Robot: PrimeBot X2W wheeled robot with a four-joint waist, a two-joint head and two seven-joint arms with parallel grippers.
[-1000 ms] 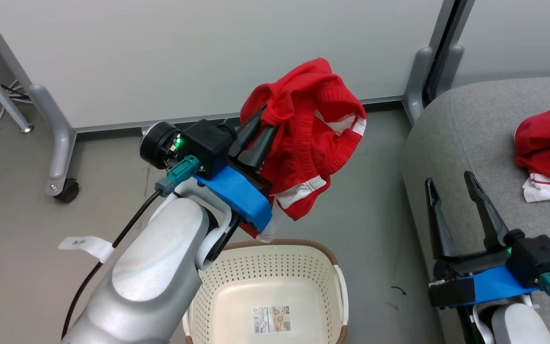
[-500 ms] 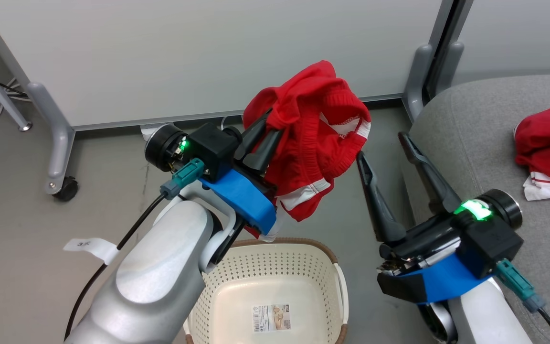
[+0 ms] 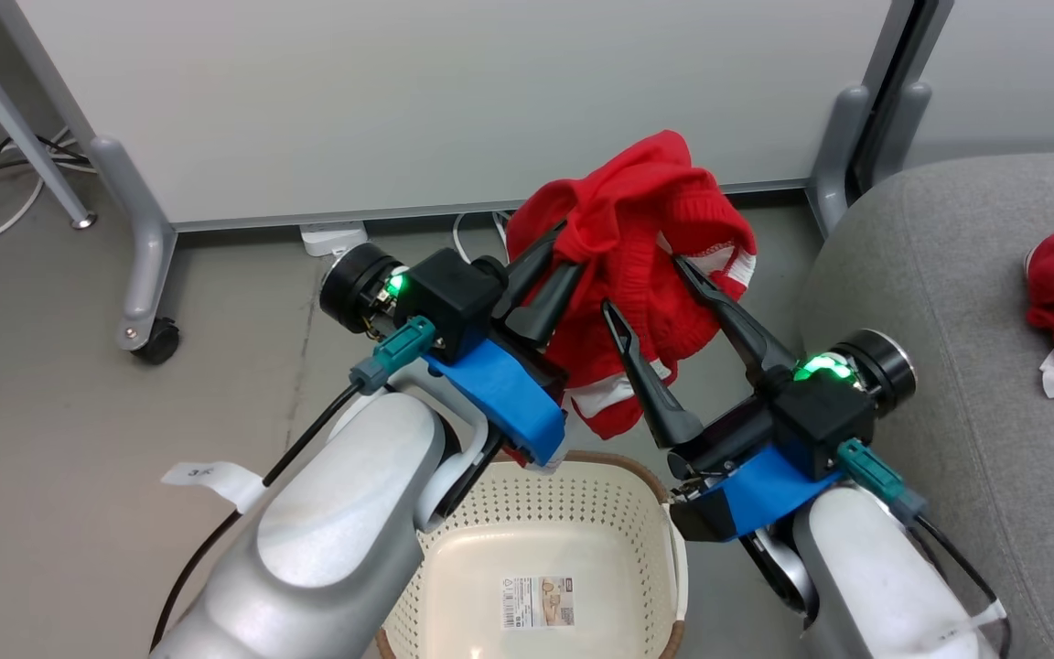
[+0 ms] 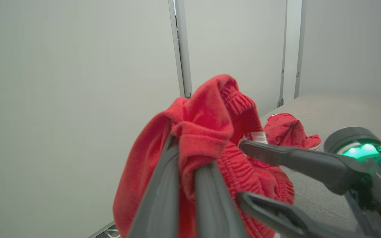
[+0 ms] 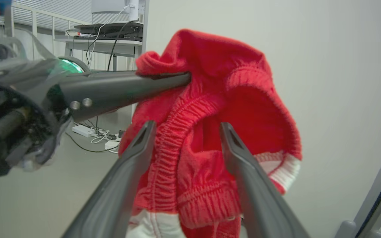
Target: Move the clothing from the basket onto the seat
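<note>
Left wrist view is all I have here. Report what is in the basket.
Observer: From the head view, the basket has a bare floor, with just a label stuck on it.
Operator: Give me the right gripper against the held piece.
Observer: In the right wrist view, the right gripper is open, and the ribbed waistband of the red garment lies in the gap between its fingers.
Operator: Place that garment relative to the basket.
Observer: In the head view it hangs in the air from the shut left gripper, with its lower hem showing just past the basket's far rim.
</note>
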